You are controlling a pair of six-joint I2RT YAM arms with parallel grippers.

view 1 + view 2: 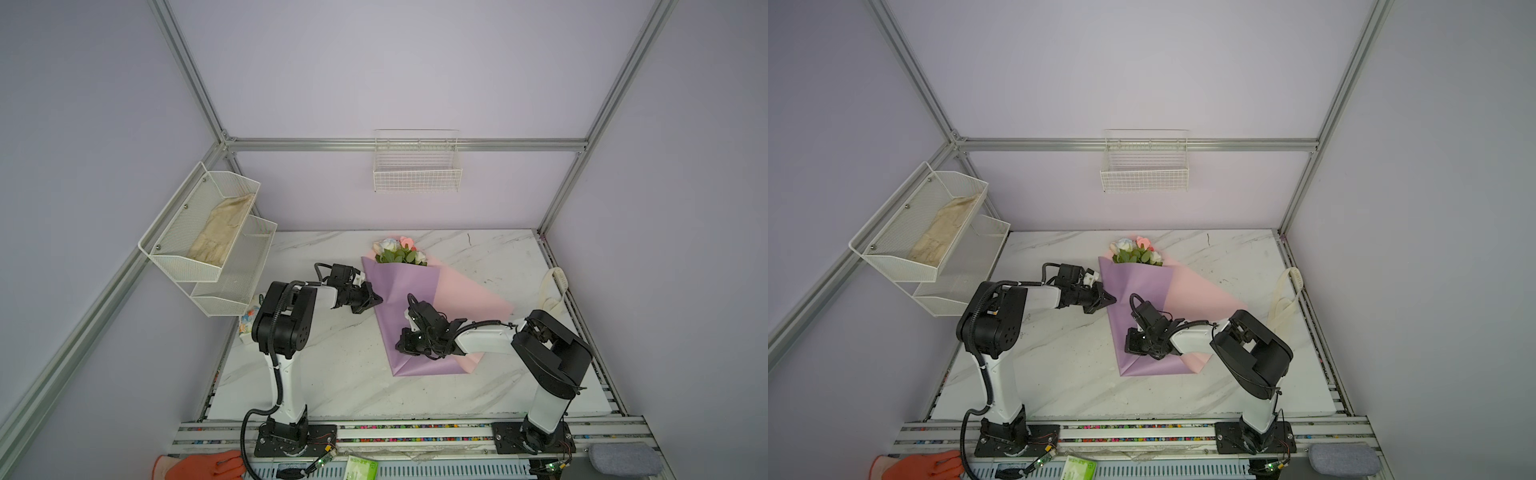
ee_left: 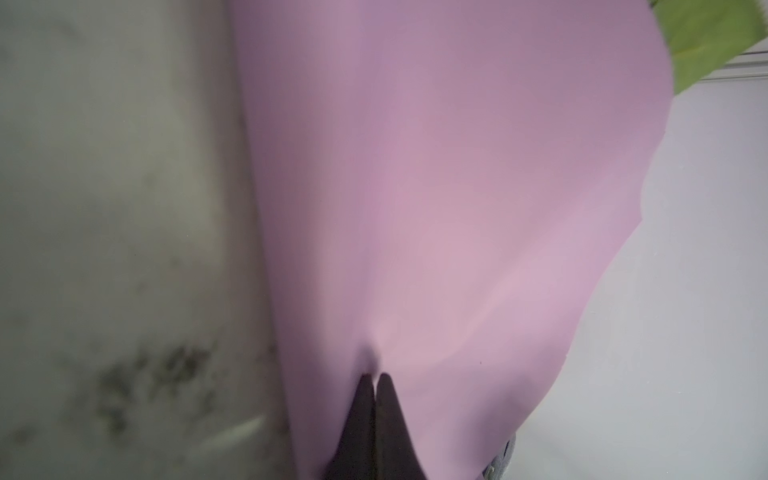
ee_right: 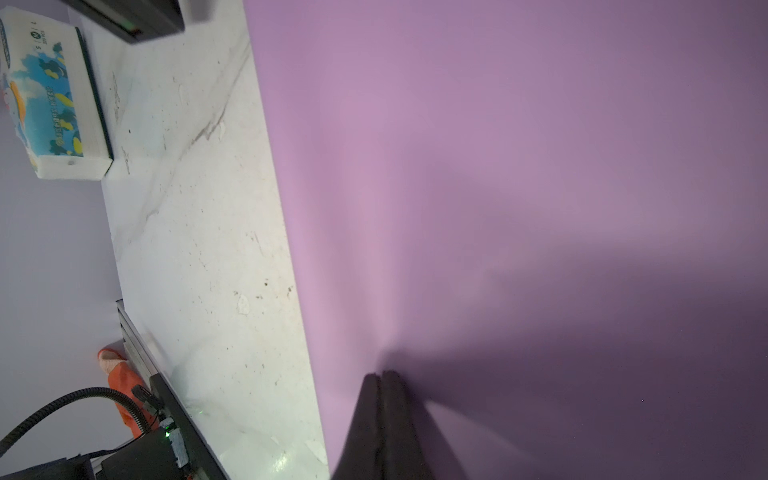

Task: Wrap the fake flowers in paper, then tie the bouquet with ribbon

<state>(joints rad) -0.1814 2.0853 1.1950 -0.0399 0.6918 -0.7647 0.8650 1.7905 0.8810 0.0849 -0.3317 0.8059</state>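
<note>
The left tool [image 1: 376, 298] [image 2: 375, 376] is shut, its two dark fingertips pressed together on the left edge of the paper wrap [image 1: 409, 291]. In the left wrist view the lilac sheet puckers at the tips and curves up off the tabletop [image 1: 332, 374], with a green leaf [image 2: 706, 33] showing past its far edge. The right tool [image 1: 401, 345] [image 3: 382, 374] is also closed, tips together against the lilac face lower down the wrap. Whether any paper is caught between them I cannot tell. In both top views the bouquet of fake flowers [image 1: 400, 250] [image 1: 1137, 250] lies in the middle of the marble tabletop, between the two arms. Its white, pink and pale blue blooms point toward the back wall, and its stems are hidden under the wrap, which is lilac on the left and pink on the right. A cream ribbon [image 1: 555, 286] lies near the tabletop's right edge, well apart from the bouquet. A printed tissue pack [image 3: 54, 104] sits at the left edge, behind the left arm. A white wire basket [image 1: 417, 174] hangs on the back wall.
</note>
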